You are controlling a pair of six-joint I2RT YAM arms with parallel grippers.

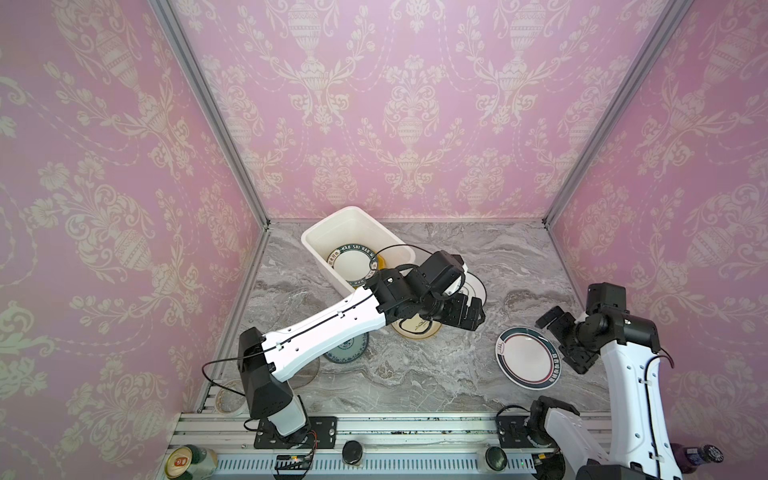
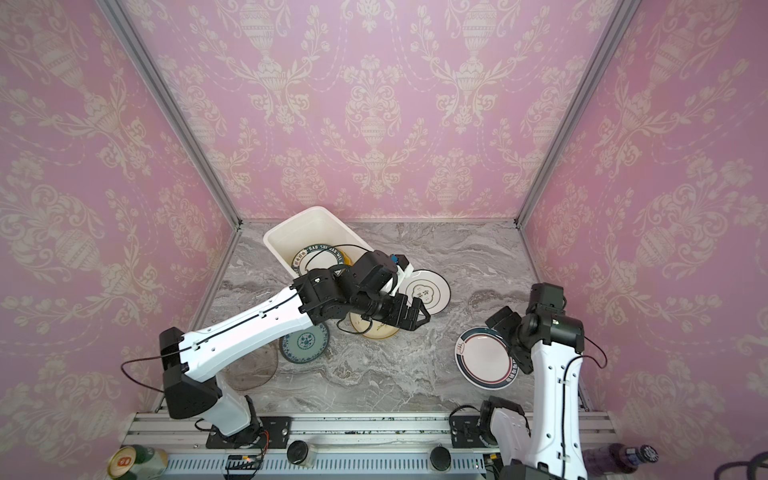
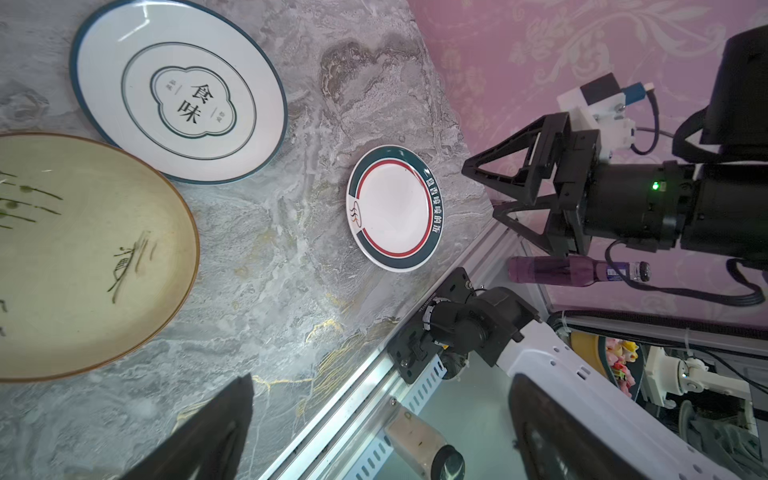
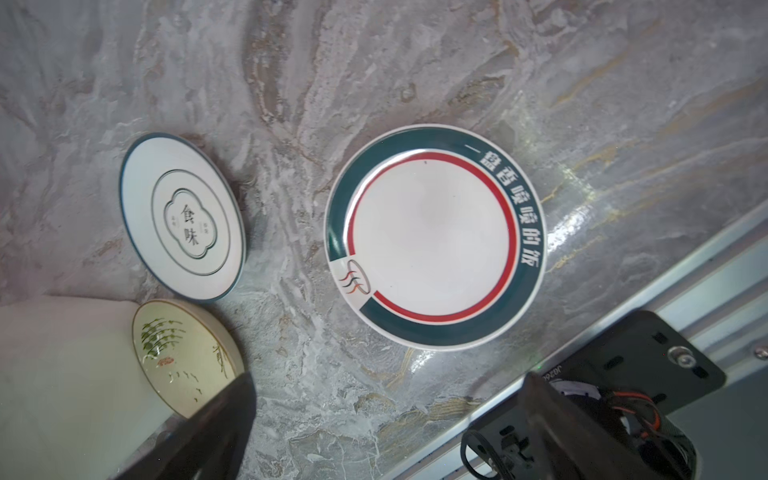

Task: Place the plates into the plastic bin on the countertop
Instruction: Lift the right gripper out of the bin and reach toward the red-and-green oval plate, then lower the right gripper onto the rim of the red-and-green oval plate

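A deep white plastic bin (image 1: 332,230) sits skewed at the upper left of the marble-patterned worktop (image 1: 415,382). Inside it, a white plate with a dark lettered rim (image 1: 351,262) lies over a yellow plate (image 1: 380,262). Five more lie flat on the worktop: a blue-edged white plate (image 2: 428,291) just right of the bin, a cream plate with green sprigs (image 3: 83,257) beside it, a teal patterned plate (image 2: 305,343), a clear glass plate (image 2: 253,365) at lower left, and a green-banded, red-ringed plate (image 1: 525,357) alone at right.

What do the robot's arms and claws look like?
The left arm and right arm have smooth white shells and chunky black joints, with thin black cables looping alongside. The left claw and right claw are black, with triangle-shaped open-frame fingers. A tiny green light glows behind the right claw.
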